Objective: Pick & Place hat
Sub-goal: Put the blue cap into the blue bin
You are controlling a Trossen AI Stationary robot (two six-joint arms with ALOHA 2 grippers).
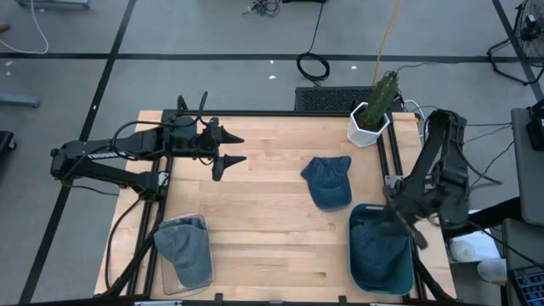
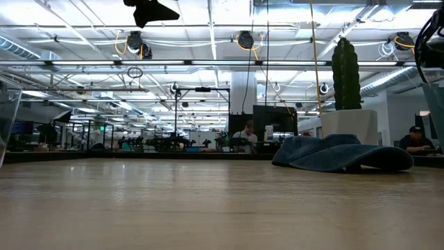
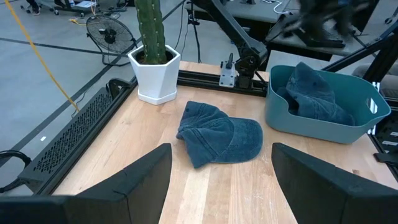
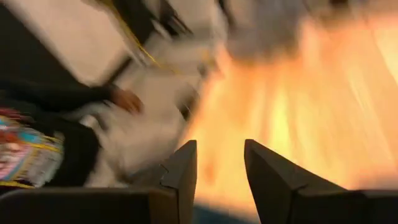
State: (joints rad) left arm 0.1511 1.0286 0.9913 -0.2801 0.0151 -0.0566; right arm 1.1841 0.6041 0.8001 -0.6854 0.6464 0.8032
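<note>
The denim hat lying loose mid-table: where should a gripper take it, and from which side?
Probably from straight above, pinching the rumpled crown of the hat. It lies flat on the table, so its edges offer little to get under, while the crown's soft folds stand up. The open left gripper faces it and looks well placed.

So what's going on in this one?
The robot is sorting denim caps. One dark blue denim cap already lies in the teal plastic bin, with the right gripper above the bin's edge, holding nothing. Another blue cap lies mid-table, and a paler cap sits in a clear tray. The left gripper hovers open.
</note>
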